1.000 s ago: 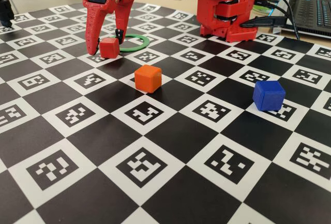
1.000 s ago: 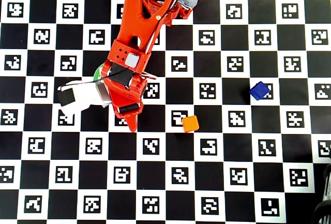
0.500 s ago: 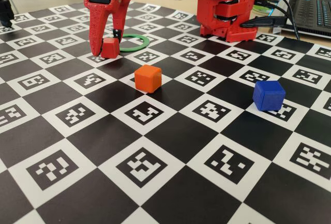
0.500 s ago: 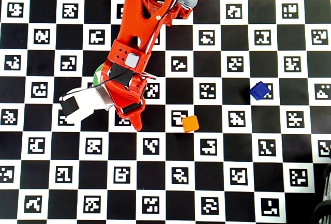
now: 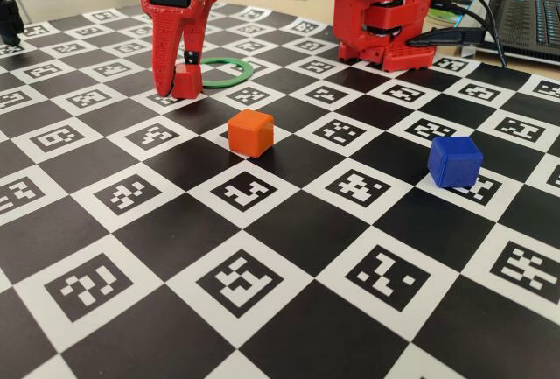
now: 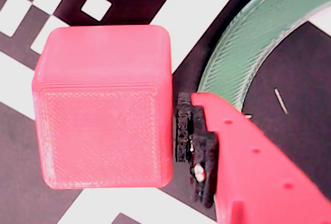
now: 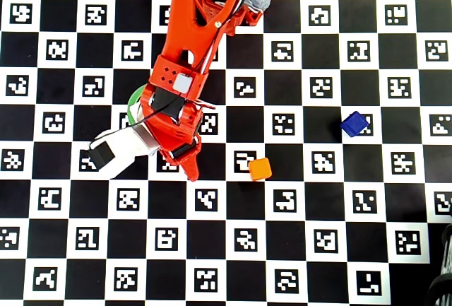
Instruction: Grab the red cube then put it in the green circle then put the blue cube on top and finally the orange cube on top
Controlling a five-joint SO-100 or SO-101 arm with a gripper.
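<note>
Cubes: one red cube (image 5: pixel 185 82), one orange cube (image 5: pixel 251 132), one blue cube (image 5: pixel 455 161).

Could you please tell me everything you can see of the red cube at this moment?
The small matte red plastic cube has rounded edges and fine printed layer lines, clearest in the wrist view. It sits flat and upright on the checkered marker board, just outside the thin green plastic ring, not inside it. The red gripper straddles it; one black-padded finger presses its side. The other finger is not clear. In the overhead view the arm hides it.
</note>
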